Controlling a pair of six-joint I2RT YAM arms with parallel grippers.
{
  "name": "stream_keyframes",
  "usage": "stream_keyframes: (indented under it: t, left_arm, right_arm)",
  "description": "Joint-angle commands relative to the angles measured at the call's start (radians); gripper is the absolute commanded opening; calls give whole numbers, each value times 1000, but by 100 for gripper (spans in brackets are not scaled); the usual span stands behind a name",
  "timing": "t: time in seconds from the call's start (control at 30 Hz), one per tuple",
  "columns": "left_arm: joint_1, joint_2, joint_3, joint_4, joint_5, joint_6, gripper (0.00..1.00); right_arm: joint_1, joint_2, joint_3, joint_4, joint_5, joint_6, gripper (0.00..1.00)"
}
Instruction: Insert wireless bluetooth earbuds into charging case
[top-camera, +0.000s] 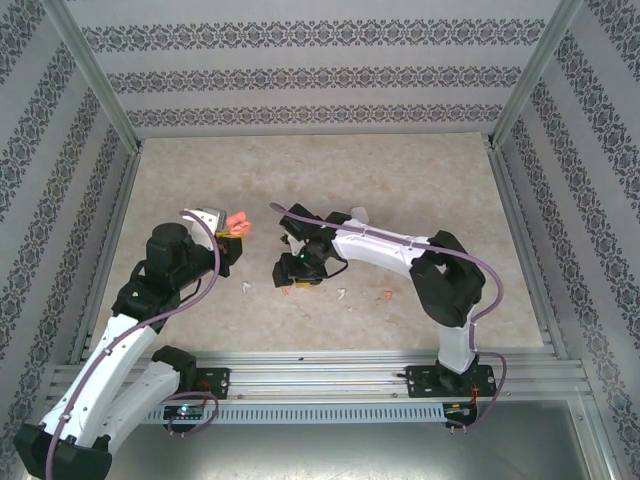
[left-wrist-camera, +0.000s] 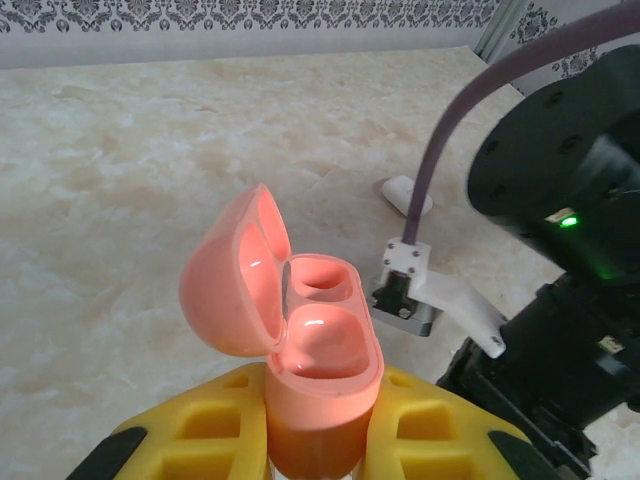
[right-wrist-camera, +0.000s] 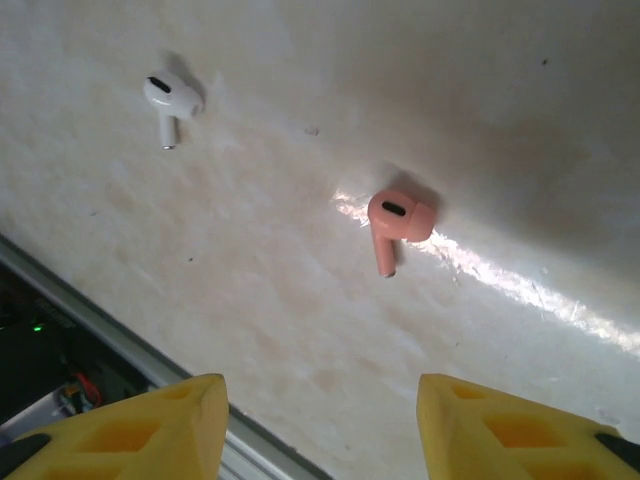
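Left jaws clamp the pink case (left-wrist-camera: 325, 370); right jaws, apart, hover above the pink earbud (right-wrist-camera: 400, 215). A skewed pinch could flick it.

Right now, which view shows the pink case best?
The left wrist view: the pink case is large, lid open, both wells empty, clamped in the left gripper. The top view gives the case as a small pink spot. The right wrist view looks at a pink earbud and a white earbud.

White-black arms (top-camera: 375, 248), purple cables (left-wrist-camera: 440, 150), yellow claws (right-wrist-camera: 320, 415)
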Motion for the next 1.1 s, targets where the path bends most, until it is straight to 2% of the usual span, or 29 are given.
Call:
stream_keyframes:
  t: [0.0, 0.33, 1.07]
  left_arm:
    - [7, -24, -10, -19, 7, -20, 0]
    - [7, -41, -17, -46, 5, -7, 0]
    - [7, -41, -29, -38, 0, 11, 0]
  right_arm:
    - [22, 58, 63, -75, 55, -46, 53]
    - [34, 184, 171, -122, 64, -69, 51]
    - [36, 288, 271, -190, 90, -100, 46]
